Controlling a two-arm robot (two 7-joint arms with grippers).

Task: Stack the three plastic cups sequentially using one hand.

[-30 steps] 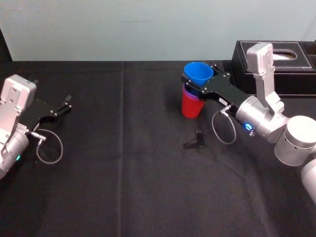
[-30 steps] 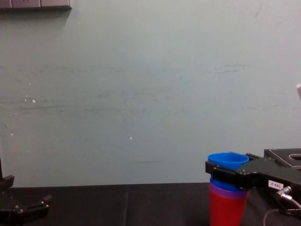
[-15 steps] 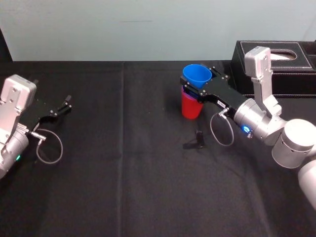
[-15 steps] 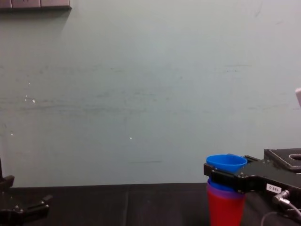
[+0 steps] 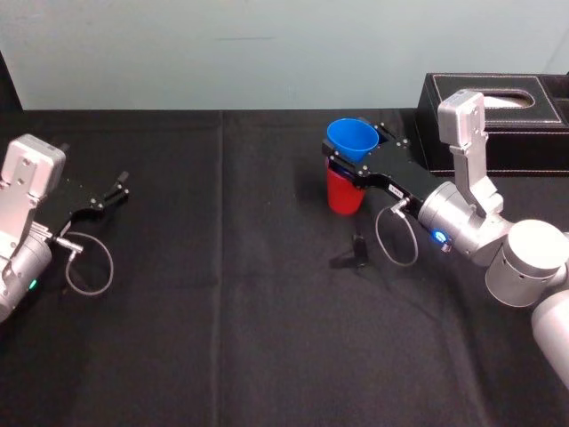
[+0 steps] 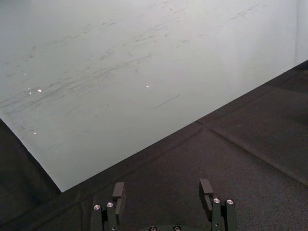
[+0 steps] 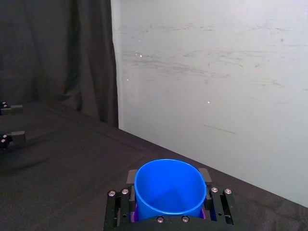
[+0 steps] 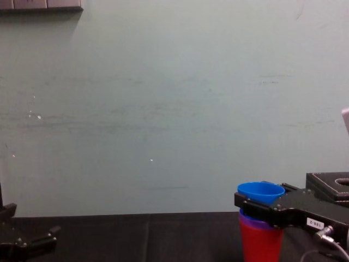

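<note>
**Item: three-cup stack, held by right gripper, on black table**

Stack. Red cup (image 5: 343, 193) stands upright on the black-clothed table (image 5: 222, 311), right of centre and towards the far edge. Purple cup (image 8: 252, 219) is nested inside it and shows as a thin band above the red rim in the chest view. Blue cup (image 5: 353, 139) sits uppermost, mouth up and empty, its rim well above the two below. How deep it is seated cannot be told.

Right gripper (image 5: 354, 165). It reaches in from the right at blue-cup height. Its jaws are clenched on the blue cup, one on each outer side, below the rim. The right wrist view shows the blue cup between the two black fingers (image 7: 120, 204), touching both.

Left gripper (image 5: 111, 191). It is parked at the far left of the table, well apart from the stack. Its fingers are spread with nothing between them.

Other contents. A black stitched box (image 5: 498, 107) sits at the far right edge, just behind the right arm. A small black stand (image 5: 354, 253) sits on the cloth near the stack, on the robot's side. A pale wall (image 8: 163, 109) is behind.
</note>
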